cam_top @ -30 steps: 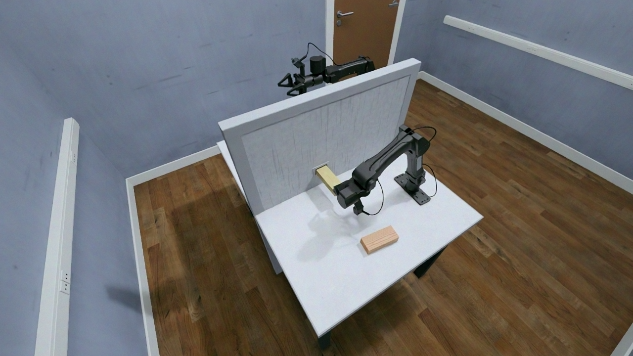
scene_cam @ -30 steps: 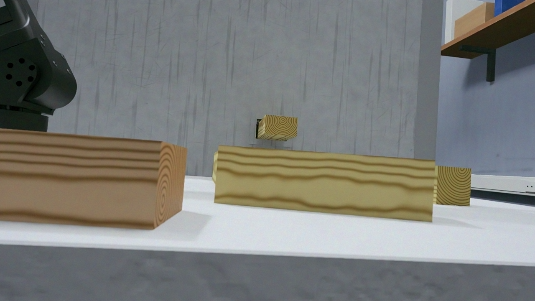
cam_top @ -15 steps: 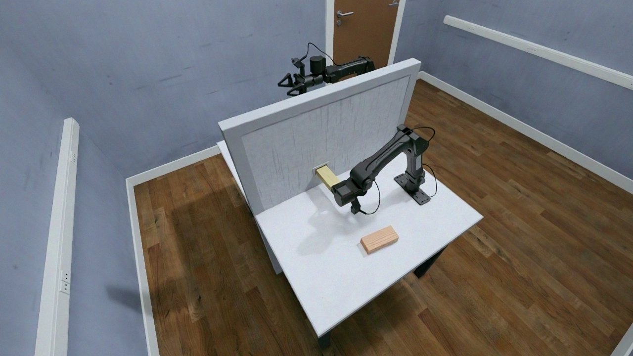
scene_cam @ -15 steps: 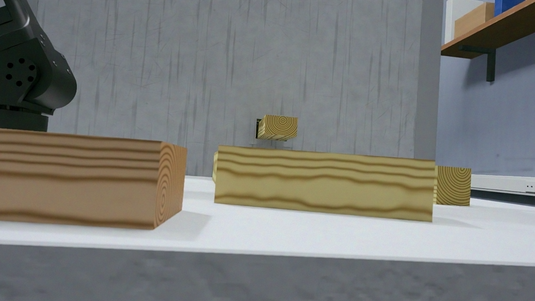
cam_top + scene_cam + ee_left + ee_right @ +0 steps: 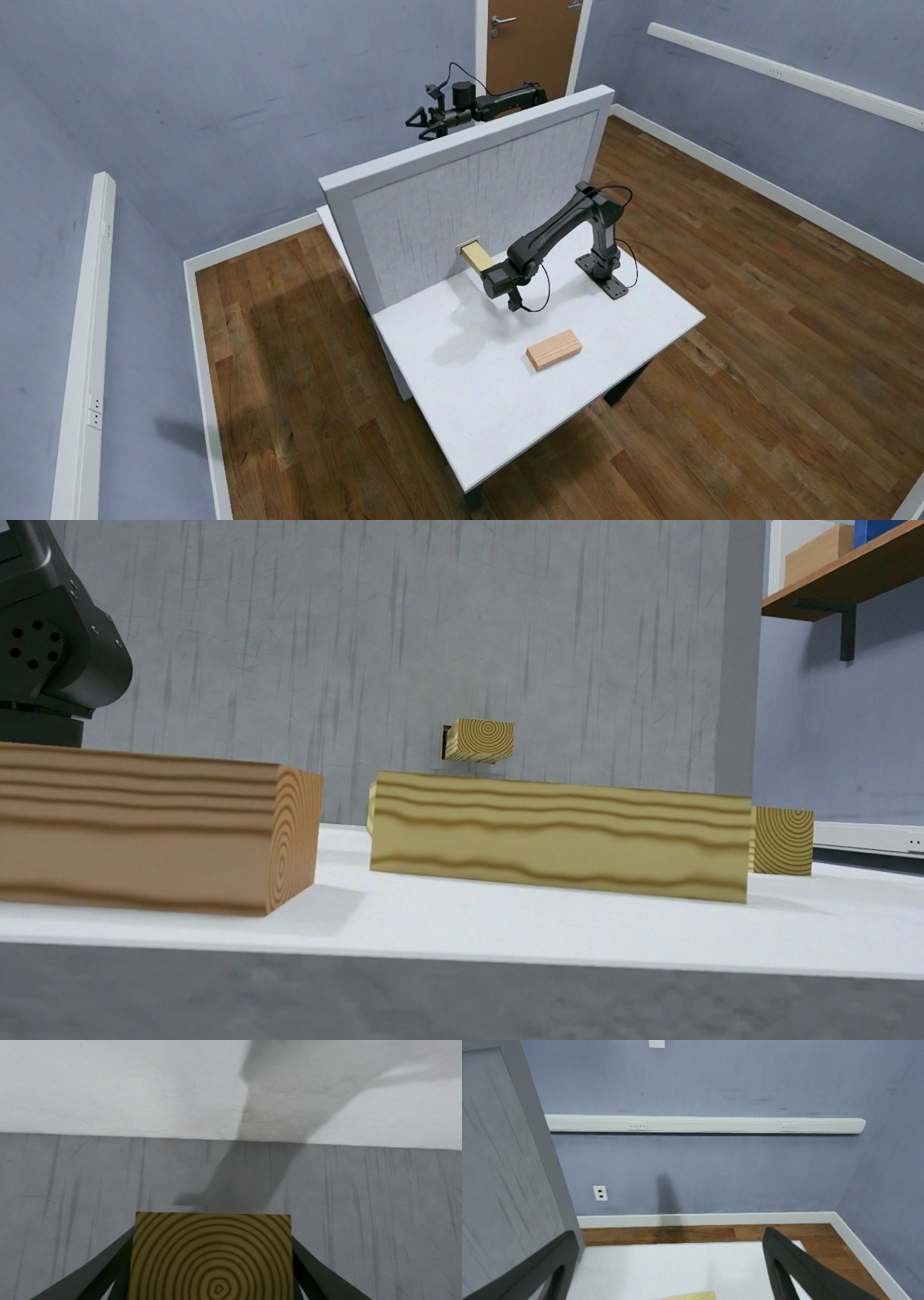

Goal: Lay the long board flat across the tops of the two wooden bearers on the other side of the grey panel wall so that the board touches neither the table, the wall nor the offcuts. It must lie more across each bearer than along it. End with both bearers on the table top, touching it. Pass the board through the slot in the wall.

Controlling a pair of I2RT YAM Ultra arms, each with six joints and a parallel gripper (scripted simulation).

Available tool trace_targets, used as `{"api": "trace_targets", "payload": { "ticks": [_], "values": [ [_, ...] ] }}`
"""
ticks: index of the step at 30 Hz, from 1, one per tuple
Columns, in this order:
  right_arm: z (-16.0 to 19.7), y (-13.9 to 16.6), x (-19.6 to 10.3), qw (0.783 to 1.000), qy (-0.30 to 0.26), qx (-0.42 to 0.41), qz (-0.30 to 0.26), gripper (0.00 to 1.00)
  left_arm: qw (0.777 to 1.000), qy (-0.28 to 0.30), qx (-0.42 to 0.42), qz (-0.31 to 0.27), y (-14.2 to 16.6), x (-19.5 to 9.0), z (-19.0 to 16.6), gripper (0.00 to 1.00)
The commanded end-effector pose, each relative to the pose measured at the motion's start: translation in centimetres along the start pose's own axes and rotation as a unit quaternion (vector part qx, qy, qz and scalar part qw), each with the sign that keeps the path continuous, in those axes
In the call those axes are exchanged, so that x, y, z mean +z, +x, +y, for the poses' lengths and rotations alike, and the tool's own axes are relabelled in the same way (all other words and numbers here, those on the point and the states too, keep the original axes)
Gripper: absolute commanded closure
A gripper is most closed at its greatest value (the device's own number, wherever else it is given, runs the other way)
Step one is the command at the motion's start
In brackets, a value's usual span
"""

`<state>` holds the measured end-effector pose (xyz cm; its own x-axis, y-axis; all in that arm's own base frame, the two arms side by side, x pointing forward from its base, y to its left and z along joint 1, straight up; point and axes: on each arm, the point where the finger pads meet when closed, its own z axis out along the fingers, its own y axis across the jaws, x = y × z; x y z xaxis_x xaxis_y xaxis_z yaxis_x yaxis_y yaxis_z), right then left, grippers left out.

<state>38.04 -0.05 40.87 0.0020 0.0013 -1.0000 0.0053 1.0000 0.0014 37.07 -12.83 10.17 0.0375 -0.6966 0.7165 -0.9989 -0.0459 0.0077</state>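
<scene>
The long pale board [image 5: 476, 257] sticks level through the slot [image 5: 466, 244] in the grey panel wall [image 5: 471, 187]. Its far end [image 5: 479, 740] pokes out a little on the other side, above the table. My left gripper [image 5: 493, 276] is open, and its fingers flank the board's near end [image 5: 212, 1257]. My right gripper [image 5: 423, 123] is open and empty, on the far side of the wall, and it also shows in the right wrist view [image 5: 669, 1236]. A pale wooden bearer [image 5: 559, 836] lies on the table below the board's far end. A second pale block [image 5: 782, 841] lies behind it to the right.
A reddish-brown offcut [image 5: 554, 349] lies on the left arm's side of the table. Another reddish-brown block [image 5: 154, 830] lies near the table edge on the far side, beside the right arm's base [image 5: 45, 649]. A strip of pale wood [image 5: 689, 1296] shows below the right gripper.
</scene>
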Motion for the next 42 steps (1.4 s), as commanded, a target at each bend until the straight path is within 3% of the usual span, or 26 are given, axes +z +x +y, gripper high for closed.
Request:
{"api": "trace_targets", "payload": {
  "ticks": [1,3,5,6,21,23,42],
  "values": [
    [0.5,-0.1,-0.3,1.0,-0.008,0.0,0.001,0.0,1.0,0.02,0.003,0.004,0.8,-1.5,-1.0,0.28],
    [0.5,-0.1,-0.3,1.0,-0.008,0.0,0.001,0.0,1.0,0.011,-0.005,0.004,0.2,-0.9,-0.9,0.28],
    [0.5,-0.1,-0.3,1.0,-0.008,0.0,0.001,0.0,0.999,0.03,0.022,0.008,1.5,-1.5,-1.3,0.28],
    [0.5,-0.1,-0.3,1.0,-0.008,0.0,0.001,0.0,1.0,0.025,0.018,0.006,1.6,-1.5,-1.1,1.0],
    [0.5,-0.1,-0.3,1.0,-0.008,0.0,0.001,0.0,1.0,0.024,0.016,0.006,1.6,-1.5,-1.0,1.0],
    [0.5,-0.1,-0.3,1.0,-0.008,0.0,0.001,0.0,1.0,0.023,0.012,-0.001,1.4,-0.5,-0.7,1.0],
    [0.5,-0.1,-0.3,1.0,-0.008,0.0,0.001,0.0,0.999,0.019,0.024,0.012,4.3,1.0,-0.5,1.0]
  ]
}}
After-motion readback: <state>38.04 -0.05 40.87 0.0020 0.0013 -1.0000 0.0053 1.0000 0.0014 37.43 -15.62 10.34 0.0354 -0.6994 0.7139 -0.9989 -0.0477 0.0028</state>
